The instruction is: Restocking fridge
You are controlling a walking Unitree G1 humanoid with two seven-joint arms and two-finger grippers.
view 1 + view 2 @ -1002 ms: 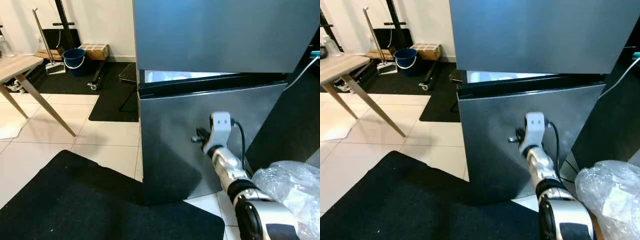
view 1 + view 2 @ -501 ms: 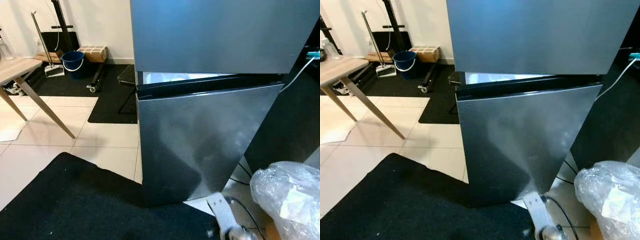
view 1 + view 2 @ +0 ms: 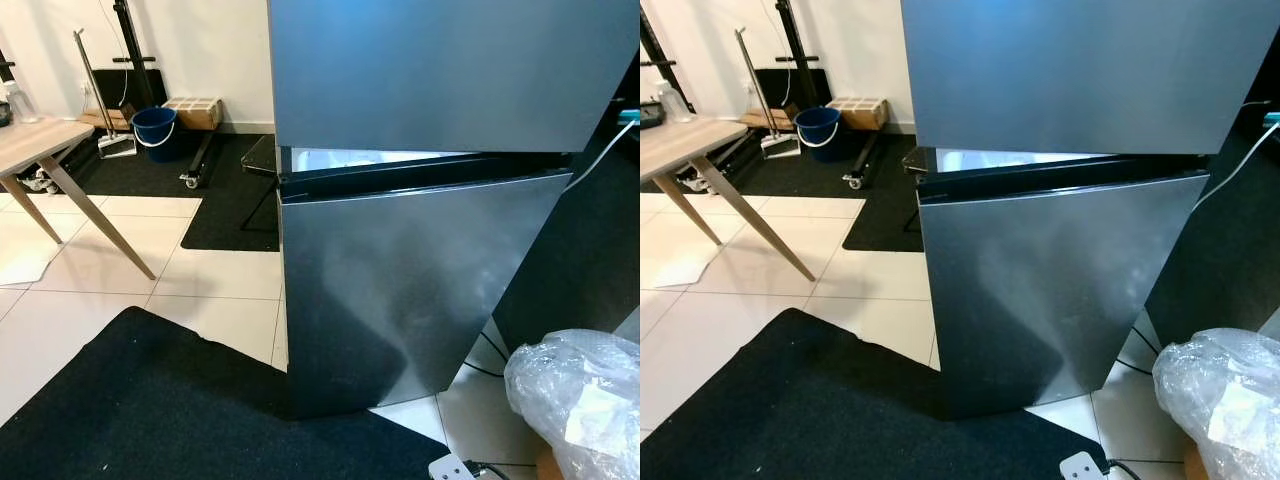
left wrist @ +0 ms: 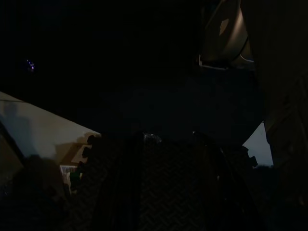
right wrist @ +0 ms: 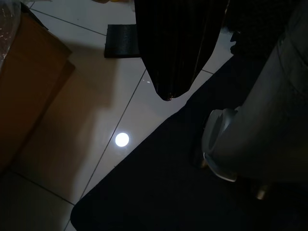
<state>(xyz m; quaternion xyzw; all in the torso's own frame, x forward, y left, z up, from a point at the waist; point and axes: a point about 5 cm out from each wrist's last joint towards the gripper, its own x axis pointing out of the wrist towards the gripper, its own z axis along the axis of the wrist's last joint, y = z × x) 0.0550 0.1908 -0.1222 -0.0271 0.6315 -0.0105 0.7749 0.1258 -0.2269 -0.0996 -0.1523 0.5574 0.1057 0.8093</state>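
Note:
The steel fridge stands right in front of me, its upper door flush. Above the lower door a narrow gap shows lit white interior. A white part of my right wrist pokes in at the bottom edge of the eye views. In the right wrist view my right gripper hangs over the floor tiles, its black fingers closed into one tapering point with nothing in them. The left wrist view is very dark, and dark finger shapes lie over a patterned mat.
A black mat lies before the fridge. A crumpled plastic bag on a cardboard box sits at the right. A wooden table, a blue bucket and a mop stand at the far left. My foot rests on the mat.
My right arm, which reached to the lower fridge door a second ago, has dropped down to the bottom edge of the eye views. The fridge looks the same.

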